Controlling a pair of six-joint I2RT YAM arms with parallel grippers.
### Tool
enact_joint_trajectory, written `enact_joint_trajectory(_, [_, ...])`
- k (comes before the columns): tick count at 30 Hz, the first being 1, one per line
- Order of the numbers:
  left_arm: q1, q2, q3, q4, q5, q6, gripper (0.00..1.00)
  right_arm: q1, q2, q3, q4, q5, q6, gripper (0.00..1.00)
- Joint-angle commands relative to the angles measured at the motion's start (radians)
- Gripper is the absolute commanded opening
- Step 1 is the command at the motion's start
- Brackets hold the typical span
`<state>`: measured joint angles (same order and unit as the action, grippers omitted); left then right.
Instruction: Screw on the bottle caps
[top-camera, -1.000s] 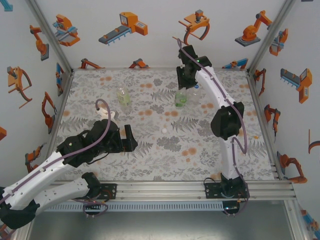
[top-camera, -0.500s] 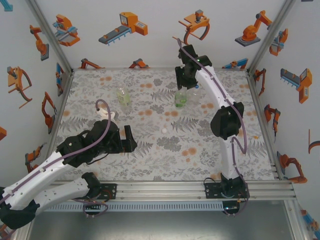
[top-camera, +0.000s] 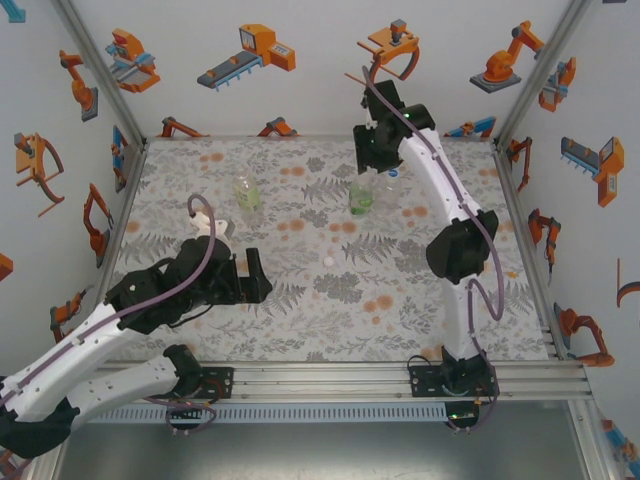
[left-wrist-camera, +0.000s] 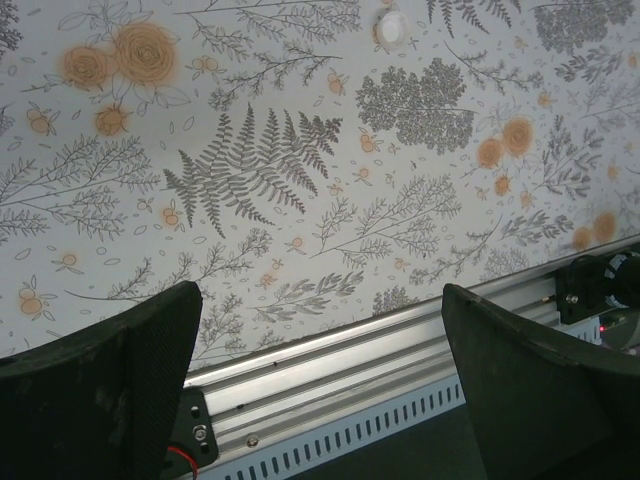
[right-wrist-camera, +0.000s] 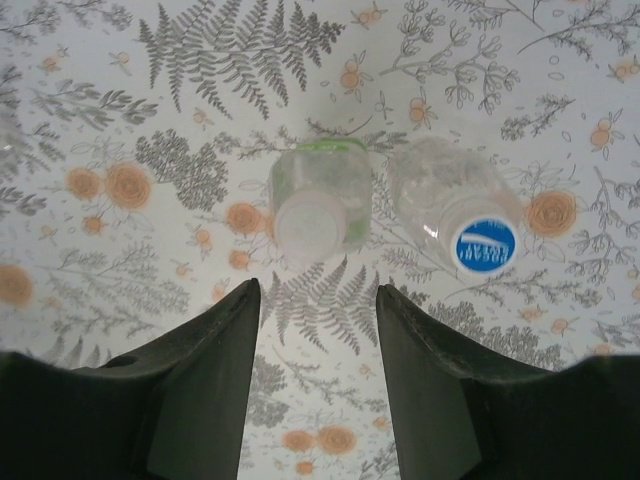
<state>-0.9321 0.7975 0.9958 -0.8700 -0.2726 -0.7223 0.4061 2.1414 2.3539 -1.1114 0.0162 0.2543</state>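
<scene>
At the far side of the worktop (top-camera: 330, 330) my right claw (right-wrist-camera: 318, 290) hung above the green bottle (right-wrist-camera: 335, 180), jaws parted a little and holding nothing. A pale cap (right-wrist-camera: 308, 228) sat on that bottle. The clear bottle (right-wrist-camera: 430, 185) just beside it wore a blue cap (right-wrist-camera: 485, 245). My left claw (left-wrist-camera: 320, 295) stood wide and empty, with a loose white cap (left-wrist-camera: 392, 27) well apart from it. The yellowish bottle (top-camera: 247, 192) stood off to the left.

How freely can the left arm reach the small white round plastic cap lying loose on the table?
Probably freely. The small white round plastic cap lies alone on the floral table, straight ahead of the left tool, whose jaws stand wide open. Nothing sits between them.
</scene>
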Motion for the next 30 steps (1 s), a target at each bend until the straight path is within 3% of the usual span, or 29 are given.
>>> enact_joint_trajectory(1, [0.007,-0.028,0.05,-0.052,-0.027,0.045,0.98,0.011,-0.104,-0.045,-0.019,-0.026,0.044,0.49])
enact_joint_trajectory(7, [0.007,-0.086,0.05,-0.079,-0.036,0.044,0.98,0.069,-0.199,-0.179,0.034,-0.03,0.067,0.49])
enact_joint_trajectory(12, [0.007,-0.144,0.02,-0.097,-0.035,0.037,0.98,0.138,-0.264,-0.33,0.193,-0.081,0.056,0.52])
enact_joint_trajectory(24, [0.007,-0.323,-0.019,-0.232,-0.063,-0.001,0.98,0.296,-0.349,-0.826,1.038,-0.252,0.012,0.85])
enact_joint_trajectory(30, [0.007,-0.41,-0.05,-0.221,-0.073,-0.013,0.98,0.35,-0.262,-0.888,1.394,-0.291,-0.04,0.88])
